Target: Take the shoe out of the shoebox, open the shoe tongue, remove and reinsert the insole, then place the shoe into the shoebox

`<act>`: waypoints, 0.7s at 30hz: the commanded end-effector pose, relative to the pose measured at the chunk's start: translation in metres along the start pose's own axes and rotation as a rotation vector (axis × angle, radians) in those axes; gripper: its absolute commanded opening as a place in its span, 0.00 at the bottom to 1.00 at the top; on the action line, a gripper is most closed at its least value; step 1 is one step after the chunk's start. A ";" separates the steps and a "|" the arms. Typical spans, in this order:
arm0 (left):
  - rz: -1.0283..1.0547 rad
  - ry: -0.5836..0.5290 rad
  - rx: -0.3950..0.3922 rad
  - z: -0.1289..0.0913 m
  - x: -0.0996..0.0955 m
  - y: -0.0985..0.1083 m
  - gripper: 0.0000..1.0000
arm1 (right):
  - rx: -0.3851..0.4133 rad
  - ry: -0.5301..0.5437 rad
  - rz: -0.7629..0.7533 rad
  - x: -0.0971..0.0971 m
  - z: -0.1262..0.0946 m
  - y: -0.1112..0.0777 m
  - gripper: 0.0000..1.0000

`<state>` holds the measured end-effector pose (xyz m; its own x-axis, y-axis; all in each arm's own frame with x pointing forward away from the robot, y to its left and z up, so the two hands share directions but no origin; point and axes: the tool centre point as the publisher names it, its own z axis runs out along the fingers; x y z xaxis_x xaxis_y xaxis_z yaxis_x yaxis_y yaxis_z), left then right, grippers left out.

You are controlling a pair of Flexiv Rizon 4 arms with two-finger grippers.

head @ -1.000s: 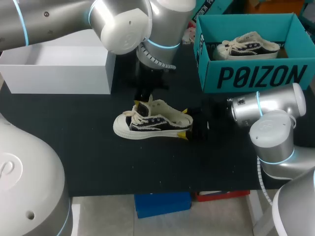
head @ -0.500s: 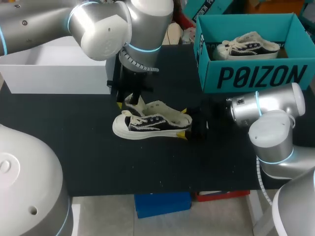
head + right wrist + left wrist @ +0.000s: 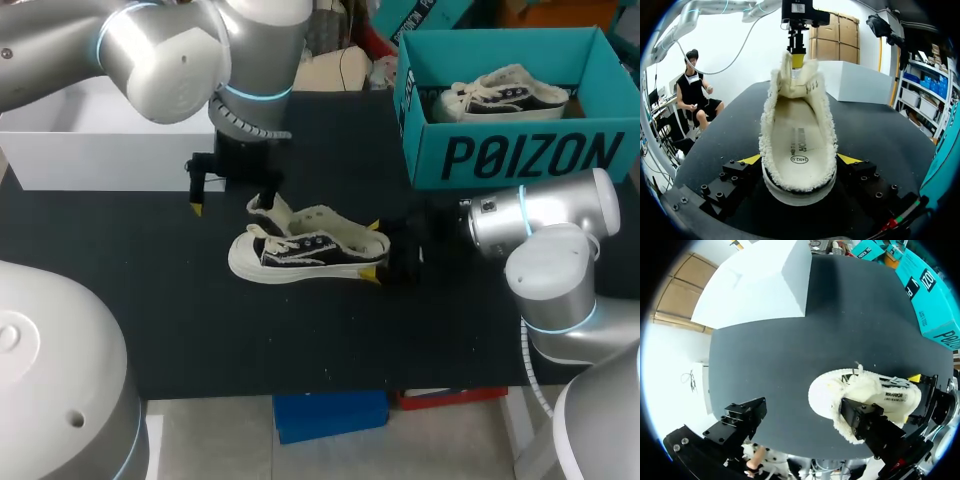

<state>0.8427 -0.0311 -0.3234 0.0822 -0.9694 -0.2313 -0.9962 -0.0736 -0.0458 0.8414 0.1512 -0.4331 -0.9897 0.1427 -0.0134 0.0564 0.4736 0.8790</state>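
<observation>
**A:** The shoe point(image 3: 305, 250): where is it found?

**B:** It is set sole-down on the black table point(image 3: 300, 340), about the middle. It is outside the teal shoebox point(image 3: 520, 160), which is stood open at the far right, well apart from it.

**A:** And how is it laid?

**B:** Its long axis is run left to right across the table. The toe is pointed left and the heel right. In the right wrist view the heel is seen nearest, with the toe directed straight away.

**A:** What is to be said of the right gripper point(image 3: 372, 249)?

**B:** It is clamped on the heel. One yellow tip is pressed to the far side and the other to the near side, so the shoe is grasped between them.

**A:** And the left gripper point(image 3: 228, 203)?

**B:** It is spread wide, and nothing is gripped. It is held above the table at the shoe's far left. One finger is placed against the tongue point(image 3: 268, 208). The other is hung over bare table further left, apart from the shoe.

**A:** How is the tongue seen?

**B:** It is lifted upright and folded back toward the toe, so the fleece-lined opening is exposed. The insole point(image 3: 799, 130) is seen lying flat inside.

**A:** Is anything else noted?

**B:** A second shoe point(image 3: 500, 92) is lodged in the shoebox, likewise laid left to right. A white box point(image 3: 120, 140) is stood at the far left.
</observation>
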 end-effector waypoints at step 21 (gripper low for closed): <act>0.318 0.112 0.069 -0.021 -0.014 -0.002 1.00 | 0.002 -0.002 0.002 0.000 -0.001 -0.002 0.00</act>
<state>0.8542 -0.0292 -0.3201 -0.0924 -0.9837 -0.1545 -0.9948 0.0979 -0.0282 0.8414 0.1507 -0.4338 -0.9896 0.1432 -0.0133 0.0569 0.4745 0.8784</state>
